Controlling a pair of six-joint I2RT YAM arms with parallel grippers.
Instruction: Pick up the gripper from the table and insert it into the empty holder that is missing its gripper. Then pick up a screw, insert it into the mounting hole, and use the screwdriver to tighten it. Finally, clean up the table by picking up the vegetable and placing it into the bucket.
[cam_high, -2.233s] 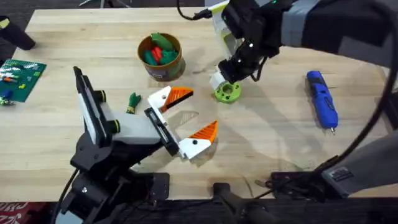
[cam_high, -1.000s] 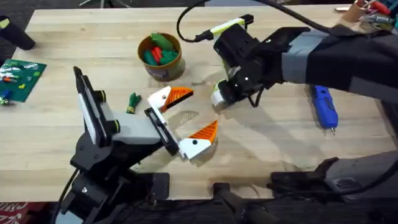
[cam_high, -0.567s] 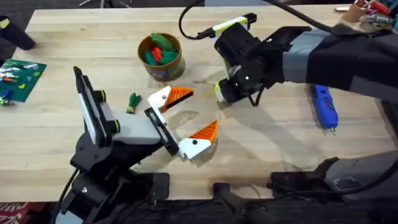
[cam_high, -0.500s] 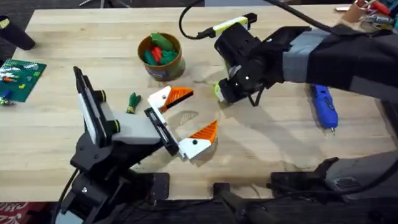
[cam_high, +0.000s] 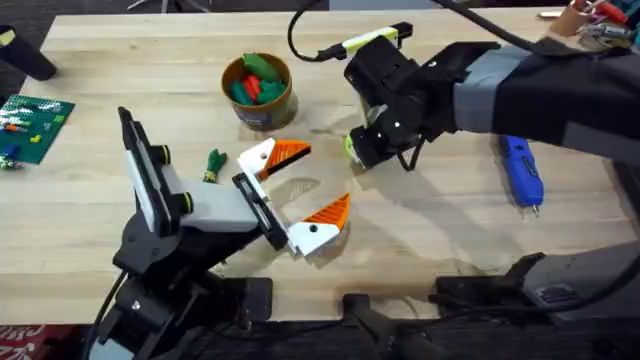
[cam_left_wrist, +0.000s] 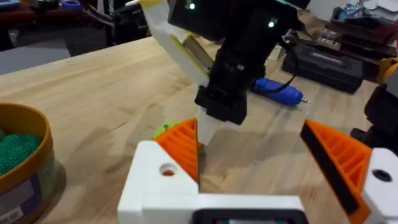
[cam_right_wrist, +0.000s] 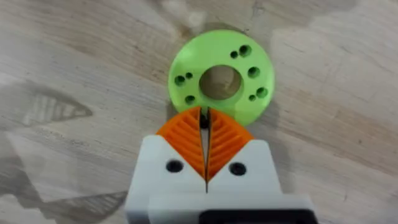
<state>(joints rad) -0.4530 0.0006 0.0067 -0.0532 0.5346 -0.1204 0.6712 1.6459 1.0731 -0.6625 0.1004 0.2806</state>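
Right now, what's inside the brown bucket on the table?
The bucket holds a bright green toy vegetable and a red one in the overhead view. The left wrist view shows a green knobbly piece at its rim. Anything beneath those toys is covered.

Bright, even light from above leaves soft grey shadows on the pale wooden surface (cam_high: 420, 230) beneath both arms, while the right arm's grey upper casing (cam_high: 560, 80) looms large and blurred at upper right.

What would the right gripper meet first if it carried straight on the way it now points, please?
Most likely the green ring on the table: the right gripper, shut, sits at the ring's near rim. Whether it already touches is unclear.
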